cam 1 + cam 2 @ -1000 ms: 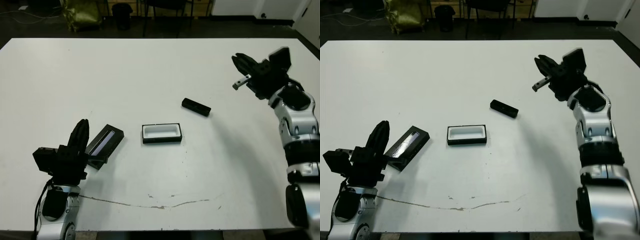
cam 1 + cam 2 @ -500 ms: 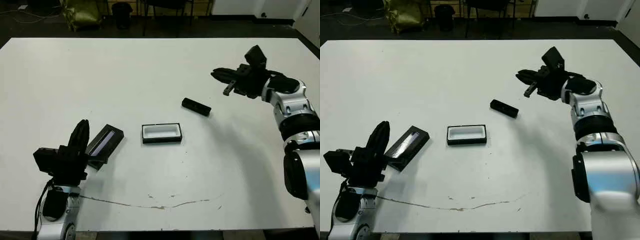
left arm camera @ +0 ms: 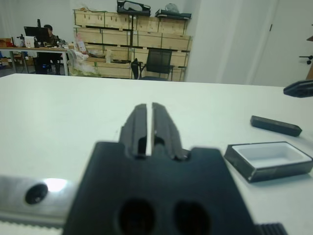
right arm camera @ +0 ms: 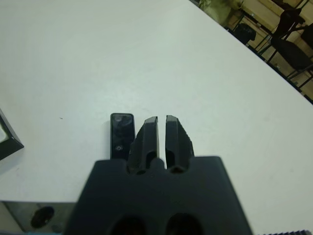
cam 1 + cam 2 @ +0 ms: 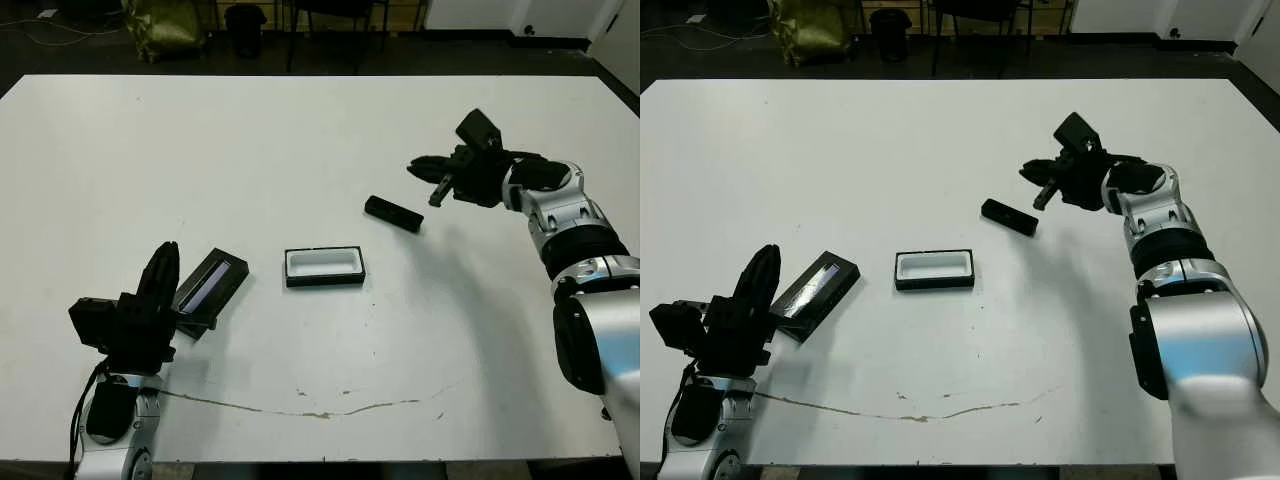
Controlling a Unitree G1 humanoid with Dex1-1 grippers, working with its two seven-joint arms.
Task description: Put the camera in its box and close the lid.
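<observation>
- White table [image 5: 300,140] under everything, with a thin crack-like line across the near part.
- Black camera [image 5: 392,213] flat on the table, lying on a slant, toward 2 o'clock from the box and apart from it.
- Black-walled, white-lined box [image 5: 324,266] near the table's middle, open side up, with only the white lining seen inside.
- Black lid [image 5: 208,286] with a glossy greyish strip at 9 o'clock from the box, well apart from it, lying at an angle, its near end just beside the left tool.
- Left tool [image 5: 160,272] at 8 o'clock of the table, fingers pointing toward 12 o'clock; in the left wrist view the two fingers [image 3: 164,128] almost together with only a thin slit between them, nothing gripped.
- Right tool [image 5: 422,168] at 2 o'clock of the table, reaching toward 9 o'clock, hovering just past the camera's far end on its 1 o'clock side.
- In the right wrist view, right fingers [image 4: 173,138] nearly pressed together with a narrow gap, holding nothing; camera [image 4: 121,134] just beside them on the table, no clear contact to be seen.
</observation>
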